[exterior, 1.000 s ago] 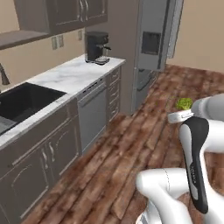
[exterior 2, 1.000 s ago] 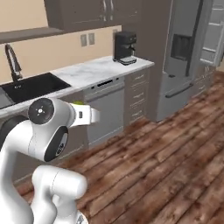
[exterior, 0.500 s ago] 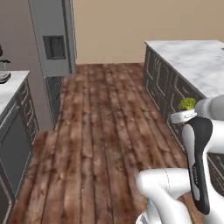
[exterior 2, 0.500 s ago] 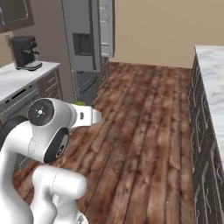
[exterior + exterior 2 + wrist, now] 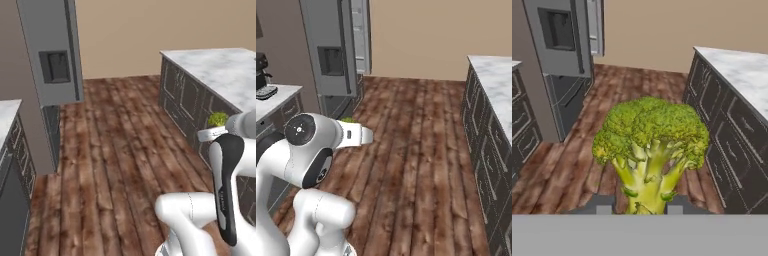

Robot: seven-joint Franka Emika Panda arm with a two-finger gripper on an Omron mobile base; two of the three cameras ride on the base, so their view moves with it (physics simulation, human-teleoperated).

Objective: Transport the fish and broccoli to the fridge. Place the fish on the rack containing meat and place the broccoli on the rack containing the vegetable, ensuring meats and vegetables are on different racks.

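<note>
Clearly bumpy bright-green broccoli (image 5: 652, 145), pale-stalked

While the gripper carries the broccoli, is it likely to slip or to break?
The broccoli is clamped at its stalk between the gripper fingertips, so it probably stays stiff. The wide bumpy head sits above the grip, so it may wobble. Florets could crumble if knocked.

Wood plank floor (image 5: 120, 150), plain beige wall (image 5: 150, 35), dark cabinets (image 5: 187, 100) under a marble counter (image 5: 225, 67) on the right.

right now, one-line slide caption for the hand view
Broccoli gripped stalk-down, with the fridge ahead on the left.
</note>
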